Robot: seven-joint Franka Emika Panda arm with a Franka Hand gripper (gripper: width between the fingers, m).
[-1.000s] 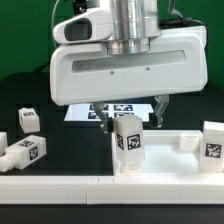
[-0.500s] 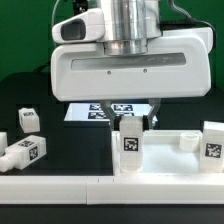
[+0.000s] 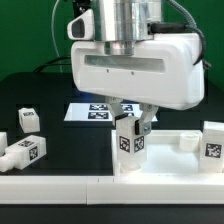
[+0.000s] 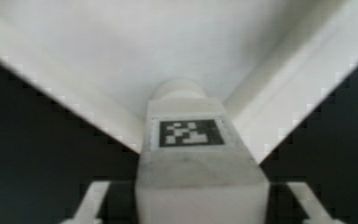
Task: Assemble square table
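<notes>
1 tagged leg (image 3: 128, 143) is seen upright between the fingers of the gripper (image 3: 131, 120), set on the square panel (image 3: 60, 186), which is cut off above in the wrist view. The leg is clamped, though finger contact is blurred in the wrist view.

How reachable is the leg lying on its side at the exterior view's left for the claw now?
Probably not yet: the claw looks shut on an upright leg. The lying leg itself sits uncovered, so access looks free after release.
</notes>
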